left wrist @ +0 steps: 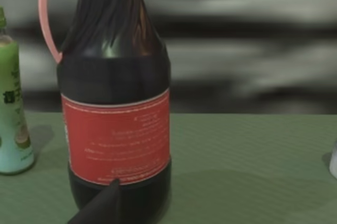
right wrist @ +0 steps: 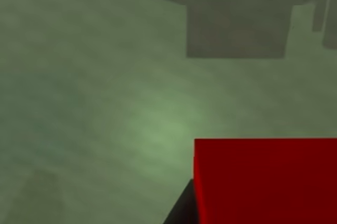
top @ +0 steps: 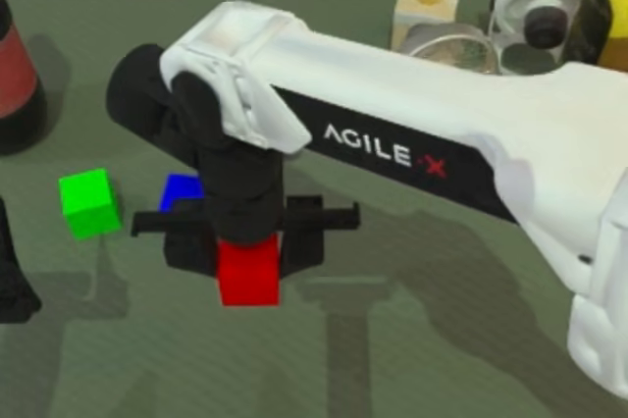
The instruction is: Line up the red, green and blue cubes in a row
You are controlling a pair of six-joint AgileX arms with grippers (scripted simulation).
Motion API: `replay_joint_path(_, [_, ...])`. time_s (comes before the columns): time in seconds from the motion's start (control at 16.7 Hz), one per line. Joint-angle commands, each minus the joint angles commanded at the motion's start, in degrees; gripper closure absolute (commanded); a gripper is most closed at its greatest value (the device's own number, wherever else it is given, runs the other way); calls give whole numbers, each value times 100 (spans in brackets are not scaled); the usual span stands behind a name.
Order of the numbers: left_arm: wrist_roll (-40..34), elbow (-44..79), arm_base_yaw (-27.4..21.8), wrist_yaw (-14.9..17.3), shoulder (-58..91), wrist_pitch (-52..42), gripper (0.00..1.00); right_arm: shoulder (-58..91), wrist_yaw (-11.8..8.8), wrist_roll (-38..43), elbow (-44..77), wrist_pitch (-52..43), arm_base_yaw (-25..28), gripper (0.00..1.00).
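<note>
R gripper (top: pixel 247 241) clamped on red cube (top: pixel 247 273), cube betw its fingers, mid-table toward left edge. Blue cube (top: pixel 181 190) partly under it; green cube (top: pixel 89 202) further left. L arm parked left edge.

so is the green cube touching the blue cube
Apart. The top view shows a strip of bare mat between the green cube and the blue cube, which the right arm partly hides.

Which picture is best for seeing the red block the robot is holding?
The top view is best: the red cube shows whole, gripped by the right gripper, with the green cube and blue cube nearby. The right wrist view shows only part of it. The left wrist view shows none.
</note>
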Motion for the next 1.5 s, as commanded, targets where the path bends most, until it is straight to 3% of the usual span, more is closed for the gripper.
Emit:
replay_joint_path(0.36, [0,0,0,0,0,0,0,179,13,27,-1032,1215,18,100])
replay_joint_path(0.66, [0,0,0,0,0,0,0,217,17,34,-1140,1330,28,100])
replay_joint_path(1.44, [0,0,0,0,0,0,0,217,17,34,-1140,1330,28,2])
replay_joint_path(1.5, [0,0,0,0,0,0,0,217,17,34,-1140,1330,28,0])
